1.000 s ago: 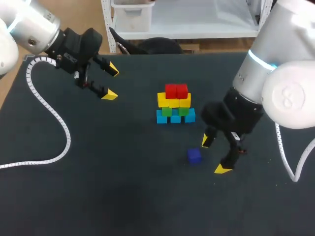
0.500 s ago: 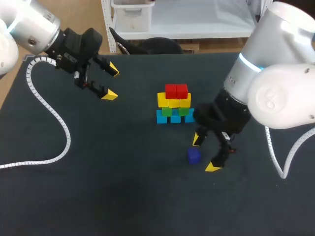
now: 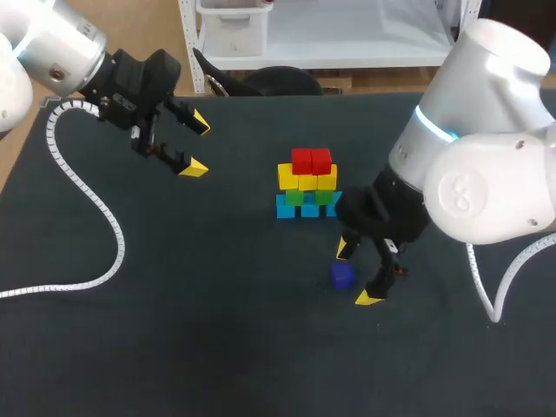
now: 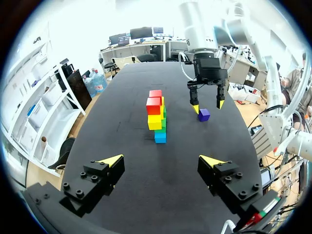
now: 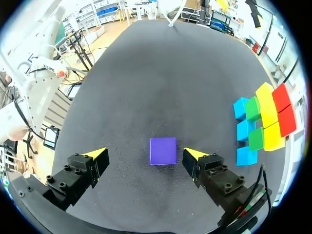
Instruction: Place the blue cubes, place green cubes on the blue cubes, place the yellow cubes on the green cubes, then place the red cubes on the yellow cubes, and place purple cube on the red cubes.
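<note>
In the middle of the dark table (image 3: 217, 330) stands the stack (image 3: 306, 184), and it looks nearly finished. The blue cubes (image 3: 309, 207) are at the bottom, the green cubes (image 3: 306, 196) sit on them, the yellow cubes (image 3: 306, 179) come above those, and the red cubes (image 3: 311, 161) are on top. Only the purple cube (image 3: 342, 275) is missing from it. It lies on the table near the stack, on the side toward the front edge and a little toward the right arm, apart from the blue row. The right claw (image 3: 357, 274) hangs low over this cube with its fingers spread wide. In the right wrist view the cube sits between the two yellow tips, closer to one of them, and I think neither tip touches it yet. The left claw (image 3: 196, 145) is well apart from the stack, off to its left, also wide open and holding nothing. As I judge it, four layers are done and one step is left: to grasp the purple cube and set it on the red cubes.
</note>
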`<state>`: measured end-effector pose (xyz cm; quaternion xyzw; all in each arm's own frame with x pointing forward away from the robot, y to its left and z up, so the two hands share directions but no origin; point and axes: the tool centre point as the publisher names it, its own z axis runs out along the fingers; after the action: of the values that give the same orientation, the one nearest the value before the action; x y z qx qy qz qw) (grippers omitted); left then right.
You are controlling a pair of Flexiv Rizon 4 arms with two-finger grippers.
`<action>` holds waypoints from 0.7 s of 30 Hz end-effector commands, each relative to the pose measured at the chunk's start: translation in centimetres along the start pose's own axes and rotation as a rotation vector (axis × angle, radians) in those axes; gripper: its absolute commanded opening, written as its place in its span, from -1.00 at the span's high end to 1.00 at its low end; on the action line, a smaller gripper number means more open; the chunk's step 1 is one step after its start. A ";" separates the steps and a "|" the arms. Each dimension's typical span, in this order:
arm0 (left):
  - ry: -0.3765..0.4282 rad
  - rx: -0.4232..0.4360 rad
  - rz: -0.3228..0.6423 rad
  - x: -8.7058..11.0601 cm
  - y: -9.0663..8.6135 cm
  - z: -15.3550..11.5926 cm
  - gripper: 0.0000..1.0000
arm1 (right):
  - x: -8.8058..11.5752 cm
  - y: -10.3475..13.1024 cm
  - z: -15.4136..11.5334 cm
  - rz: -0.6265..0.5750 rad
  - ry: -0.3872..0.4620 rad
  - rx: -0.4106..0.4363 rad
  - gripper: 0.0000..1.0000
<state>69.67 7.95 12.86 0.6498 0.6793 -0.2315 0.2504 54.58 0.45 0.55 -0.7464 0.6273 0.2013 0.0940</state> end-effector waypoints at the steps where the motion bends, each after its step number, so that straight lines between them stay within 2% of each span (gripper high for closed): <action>1: -0.002 0.002 0.003 0.1 0.1 0.0 -1.00 | -0.2 0.0 0.3 0.001 0.001 0.003 -1.00; 10: -0.002 0.002 0.003 0.1 0.1 0.0 -1.00 | -0.4 -0.1 0.7 0.008 -0.005 0.006 -1.00; 11: -0.002 0.002 0.003 0.1 0.1 0.0 -1.00 | -0.4 -0.2 0.8 0.011 -0.006 0.007 -0.84; 13: -0.002 0.002 0.003 0.1 0.1 0.0 -1.00 | -0.3 -0.2 0.8 0.016 -0.005 0.008 -0.04; 21: -0.002 0.002 0.003 0.1 0.1 0.0 -1.00 | -0.2 -0.4 0.9 0.028 0.000 0.014 0.66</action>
<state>69.67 7.95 12.86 0.6498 0.6793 -0.2315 0.2504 54.78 0.98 -0.13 -0.7372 0.6383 0.1997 0.0961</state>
